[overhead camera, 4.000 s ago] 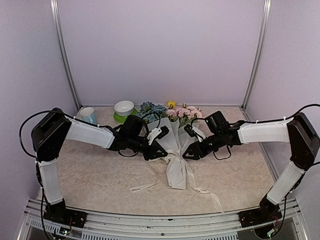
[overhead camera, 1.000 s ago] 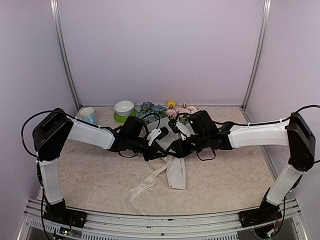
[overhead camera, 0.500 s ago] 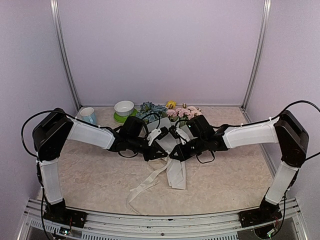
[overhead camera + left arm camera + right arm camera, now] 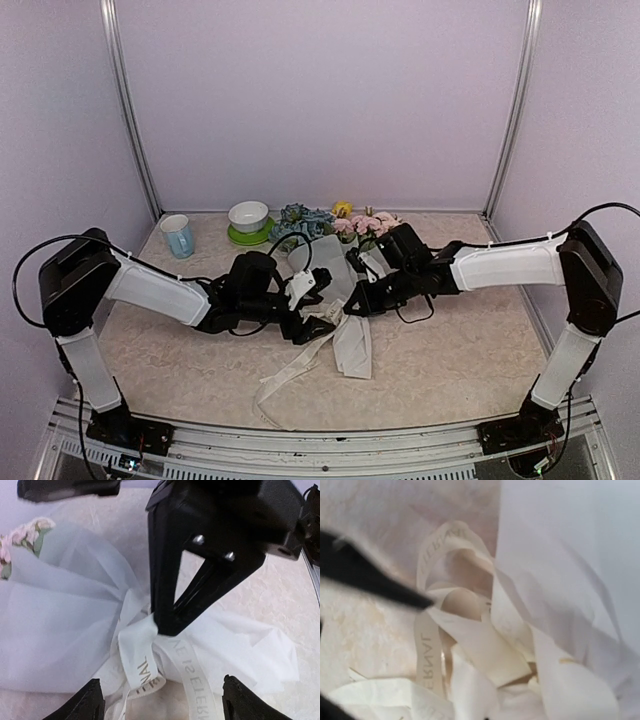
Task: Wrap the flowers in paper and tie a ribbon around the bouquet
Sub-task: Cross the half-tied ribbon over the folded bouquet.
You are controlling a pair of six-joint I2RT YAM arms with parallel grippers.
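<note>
My left pincer (image 4: 167, 700) stands wide open and grips nothing. Its two fingertips are well apart, low over the ribbon (image 4: 187, 670) at the neck of the bouquet (image 4: 335, 258). My right pincer (image 4: 164, 625) is closed to a point, with a fold of the lettered ribbon pinched in its tip just above the knot. The two pincers meet almost nose to nose there, so there is little room between them.

The bouquet lies mid-table. Its flowers (image 4: 362, 223) point at the back wall and the tail of the paper (image 4: 352, 350) points toward my bases. The ribbon's loose ends trail off to the near left and stop short of the table's front rail.

The bare table (image 4: 460, 360) lies open to the right of the bouquet and along the near left. The back left is tighter: a blue cup (image 4: 178, 236) stands by the corner post, and a white bowl (image 4: 248, 214) on a green saucer (image 4: 237, 238) sits just beside the blue flower heads.
</note>
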